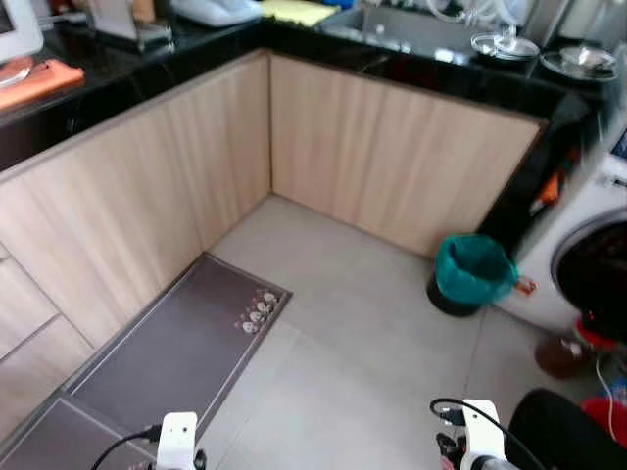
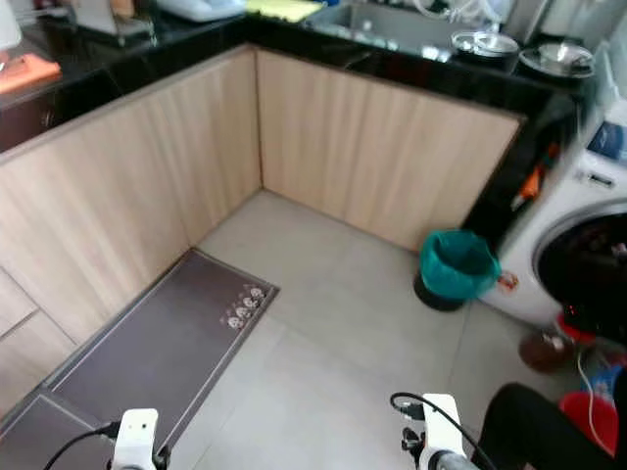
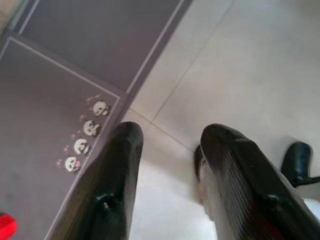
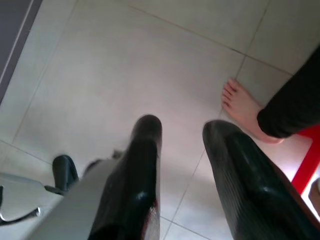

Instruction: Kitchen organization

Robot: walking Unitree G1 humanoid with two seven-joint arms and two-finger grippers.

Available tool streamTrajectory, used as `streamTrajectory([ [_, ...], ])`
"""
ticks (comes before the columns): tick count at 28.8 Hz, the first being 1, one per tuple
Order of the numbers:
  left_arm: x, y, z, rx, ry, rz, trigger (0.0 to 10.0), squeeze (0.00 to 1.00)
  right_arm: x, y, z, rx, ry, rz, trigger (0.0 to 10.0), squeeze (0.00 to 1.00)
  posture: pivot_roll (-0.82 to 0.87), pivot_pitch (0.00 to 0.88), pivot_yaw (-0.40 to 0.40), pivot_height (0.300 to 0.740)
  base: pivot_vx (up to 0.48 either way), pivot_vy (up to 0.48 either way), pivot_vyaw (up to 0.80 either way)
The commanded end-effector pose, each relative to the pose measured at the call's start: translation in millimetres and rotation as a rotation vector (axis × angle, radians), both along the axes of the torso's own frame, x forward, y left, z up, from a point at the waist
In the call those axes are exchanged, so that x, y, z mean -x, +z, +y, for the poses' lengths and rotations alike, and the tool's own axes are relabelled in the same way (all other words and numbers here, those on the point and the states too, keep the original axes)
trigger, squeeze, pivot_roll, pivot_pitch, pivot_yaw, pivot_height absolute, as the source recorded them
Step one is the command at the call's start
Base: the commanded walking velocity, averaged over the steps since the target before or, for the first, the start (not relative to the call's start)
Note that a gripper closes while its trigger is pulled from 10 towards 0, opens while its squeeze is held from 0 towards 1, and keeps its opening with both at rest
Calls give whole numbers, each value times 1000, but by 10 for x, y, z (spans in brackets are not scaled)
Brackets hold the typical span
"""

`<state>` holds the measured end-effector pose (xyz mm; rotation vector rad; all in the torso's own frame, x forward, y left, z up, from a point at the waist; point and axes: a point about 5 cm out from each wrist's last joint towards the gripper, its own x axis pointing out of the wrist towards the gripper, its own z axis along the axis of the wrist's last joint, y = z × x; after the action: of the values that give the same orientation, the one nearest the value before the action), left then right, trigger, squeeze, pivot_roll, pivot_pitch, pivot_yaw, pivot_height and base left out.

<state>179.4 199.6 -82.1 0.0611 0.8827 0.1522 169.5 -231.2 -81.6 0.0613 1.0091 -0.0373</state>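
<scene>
Right wrist: person's bare foot (image 4: 243, 111) on floor tiles (image 4: 125, 65).

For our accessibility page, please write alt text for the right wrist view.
The right gripper, its two long black jaws apart and empty, hangs above the pale grey tiled floor. Beside it on the floor are a person's bare foot in a black trouser leg and a red object.

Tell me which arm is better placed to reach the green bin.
Probably the right: the green bin stands on the robot's right, by the washer. Both the right gripper and left gripper hang open, empty, far from it.
</scene>
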Motion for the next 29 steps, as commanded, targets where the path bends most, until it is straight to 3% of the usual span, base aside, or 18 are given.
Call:
streamTrajectory([
  [1, 55, -26, 15, 2, 21, 19, 10000, 0, -68, 35, -7, -6, -8, -31, 10000, 0, -10, 1, -41, 706, 0, 0, 0],
  [8, 48, -22, 17, 5, 29, 16, 10000, 0, -79, 40, -5, -14, -15, -37, 10000, 0, -15, 19, -43, 706, 0, 0, 0],
  [18, 44, -25, 6, 7, 39, 22, 10000, 0, -72, 37, -24, 8, 29, 5, 10000, 0, -15, 36, -52, 706, 305, 0, 0],
  [21, 39, -24, 2, 8, 40, 21, 10000, 0, -67, 34, -33, 14, 27, 21, 10000, 0, -18, 37, -53, 706, 304, 0, -731],
  [29, 23, -19, -11, 8, 40, 19, 10000, 0, -106, 58, -33, 16, 65, -3, 10000, 0, -18, 22, -60, 706, 339, 0, -141],
])
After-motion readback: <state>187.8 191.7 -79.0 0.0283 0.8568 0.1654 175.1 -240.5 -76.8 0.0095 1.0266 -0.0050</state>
